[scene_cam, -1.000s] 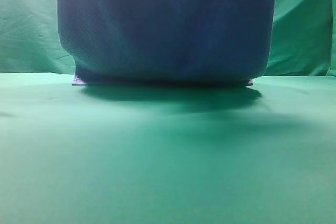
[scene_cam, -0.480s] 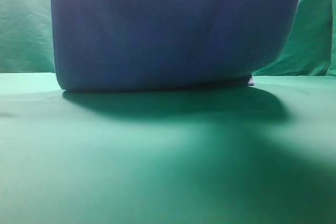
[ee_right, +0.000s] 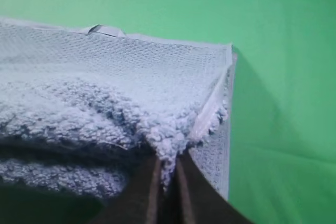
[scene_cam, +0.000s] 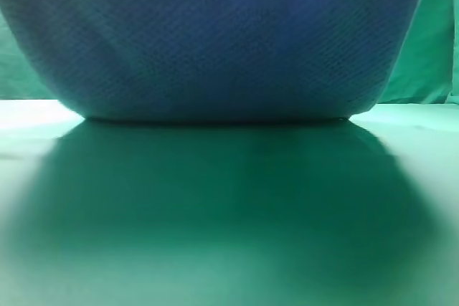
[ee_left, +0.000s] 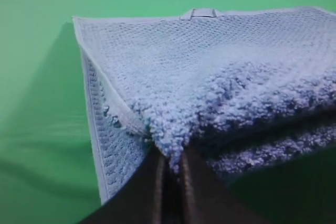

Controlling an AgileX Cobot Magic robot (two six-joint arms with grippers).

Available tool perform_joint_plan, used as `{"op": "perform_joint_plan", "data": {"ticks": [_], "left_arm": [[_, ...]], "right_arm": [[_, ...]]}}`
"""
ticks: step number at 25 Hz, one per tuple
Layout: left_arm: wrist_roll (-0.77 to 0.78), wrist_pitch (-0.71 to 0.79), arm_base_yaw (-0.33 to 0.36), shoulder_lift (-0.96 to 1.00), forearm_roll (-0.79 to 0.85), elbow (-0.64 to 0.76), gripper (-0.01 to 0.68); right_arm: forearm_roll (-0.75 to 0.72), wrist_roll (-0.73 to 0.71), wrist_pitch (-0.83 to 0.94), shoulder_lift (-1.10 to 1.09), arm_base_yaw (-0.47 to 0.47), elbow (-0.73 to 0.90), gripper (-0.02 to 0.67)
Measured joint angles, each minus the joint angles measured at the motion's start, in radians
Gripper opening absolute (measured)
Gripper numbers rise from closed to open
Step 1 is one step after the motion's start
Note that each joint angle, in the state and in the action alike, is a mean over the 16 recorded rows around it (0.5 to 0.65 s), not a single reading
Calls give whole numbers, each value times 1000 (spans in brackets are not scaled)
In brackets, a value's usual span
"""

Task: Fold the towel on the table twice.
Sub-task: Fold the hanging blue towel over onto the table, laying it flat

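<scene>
While both arms carry it, the towel (scene_cam: 215,41) now fills nearly the whole upper part of the exterior high view; a second ago it was narrower there, with backdrop showing on both sides and a flat strip of towel visible on the table beneath it. That strip is now hidden, and the shadow on the table (scene_cam: 401,177) has spread much wider. Judgement: the lifted edge is being carried forward over the part lying flat, so a fold is mid-travel and not yet laid down; I cannot tell for sure if it is the first or second fold

Left wrist view: left gripper (ee_left: 170,174) is clenched on a bunched corner of the towel (ee_left: 210,77), terry pile squeezed between the dark jaws, pale hem running down beside them, two layers visible below the grip. Right wrist view: right gripper (ee_right: 167,174) is likewise clamped on the opposite corner of the towel (ee_right: 105,93), hem just beside the jaws

Lower part of the towel rests on the green table (ee_left: 37,103), upper part held up off it

A small hanging loop (ee_left: 198,13) sits at the far hem, also seen from the right wrist (ee_right: 102,30). No brand, label text or writing readable in any view
</scene>
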Motion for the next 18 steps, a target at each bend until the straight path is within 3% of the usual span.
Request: {"op": "perform_joint_plan", "data": {"ticks": [9,18], "left_arm": [[13,14,-1,-247,-137,284,0],[40,45,0,-362,-227,455,0]], "right_arm": [[27,90,21,-254,96,289,0],[-4,196,39,-362,219,470,0]]}}
